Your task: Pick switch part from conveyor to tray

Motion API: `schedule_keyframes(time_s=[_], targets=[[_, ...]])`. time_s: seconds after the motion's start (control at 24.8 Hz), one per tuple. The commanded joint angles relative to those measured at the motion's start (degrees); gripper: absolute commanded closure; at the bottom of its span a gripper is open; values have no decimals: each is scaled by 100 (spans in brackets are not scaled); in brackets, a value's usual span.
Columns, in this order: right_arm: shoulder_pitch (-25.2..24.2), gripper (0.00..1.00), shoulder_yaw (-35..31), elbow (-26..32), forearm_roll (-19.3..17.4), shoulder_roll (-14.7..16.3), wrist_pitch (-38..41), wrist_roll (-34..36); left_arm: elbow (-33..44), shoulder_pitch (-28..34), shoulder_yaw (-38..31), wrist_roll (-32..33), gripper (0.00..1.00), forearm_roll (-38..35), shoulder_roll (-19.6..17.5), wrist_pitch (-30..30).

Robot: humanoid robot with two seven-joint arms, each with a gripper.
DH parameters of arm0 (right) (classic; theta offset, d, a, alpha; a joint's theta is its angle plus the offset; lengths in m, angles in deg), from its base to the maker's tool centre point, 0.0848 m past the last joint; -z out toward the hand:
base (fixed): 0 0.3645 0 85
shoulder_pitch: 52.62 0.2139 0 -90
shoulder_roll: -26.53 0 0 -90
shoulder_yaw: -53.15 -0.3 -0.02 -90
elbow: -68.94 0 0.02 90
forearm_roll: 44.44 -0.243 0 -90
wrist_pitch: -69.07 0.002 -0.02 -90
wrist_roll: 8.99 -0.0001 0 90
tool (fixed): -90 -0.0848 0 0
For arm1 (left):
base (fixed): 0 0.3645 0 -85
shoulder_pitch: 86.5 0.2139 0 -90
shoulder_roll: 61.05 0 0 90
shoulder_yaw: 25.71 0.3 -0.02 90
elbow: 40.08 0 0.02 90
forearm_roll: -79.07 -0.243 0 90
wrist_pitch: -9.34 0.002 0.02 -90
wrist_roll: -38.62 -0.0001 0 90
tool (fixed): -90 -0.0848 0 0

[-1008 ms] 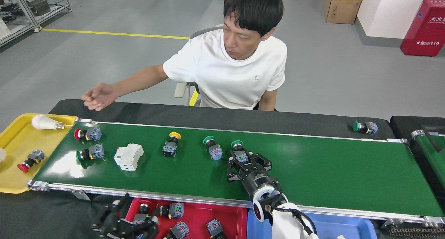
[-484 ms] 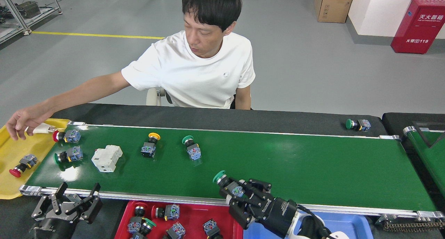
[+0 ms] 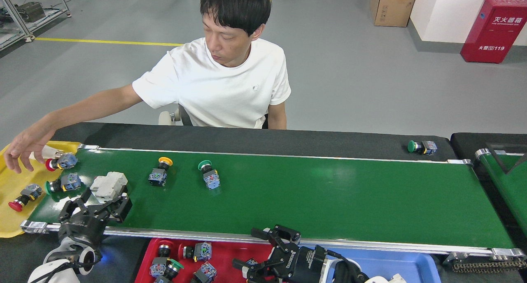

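Green-capped switch part on conveyor, well apart from open, empty right gripper.

The robot's left gripper, at about eight o'clock in the head view, is matte black, with jointed link fingers on a black round wrist. Below the wrist sits a white ring with a dark hub and a faint blue glow beside it, then a smooth white arm shell. The right gripper, at six o'clock, is the same black linkage build; its round body carries small white lettering, too fine to read. A black cable loops behind it toward white casing.
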Motion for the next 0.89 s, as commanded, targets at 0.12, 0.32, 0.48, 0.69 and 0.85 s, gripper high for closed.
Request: schedule_keyframes(time_s=[0.12, 0.32, 0.48, 0.69, 0.85], targets=[[98, 1, -1608, 176, -17, -109, -845, 154, -881, -649, 361, -389, 0, -16, -253, 168], [-43, 2, -2655, 220, 159, 14, -2014, 629, -1593, -1010, 669, -644, 32, 10, -368, 274], [-631, 2, -2743, 545, 704, 418, -3042, 1613, -1655, -1001, 686, -723, 89, 36, -447, -201], [-2196, 1, -2778, 1512, 748, 761, -3095, 1982, -1259, -755, 616, -741, 91, 247, -447, -333], [-2504, 1, -2866, 1697, 748, 752, -3069, 1974, 516, 449, 510, -688, 90, 546, -526, -315]])
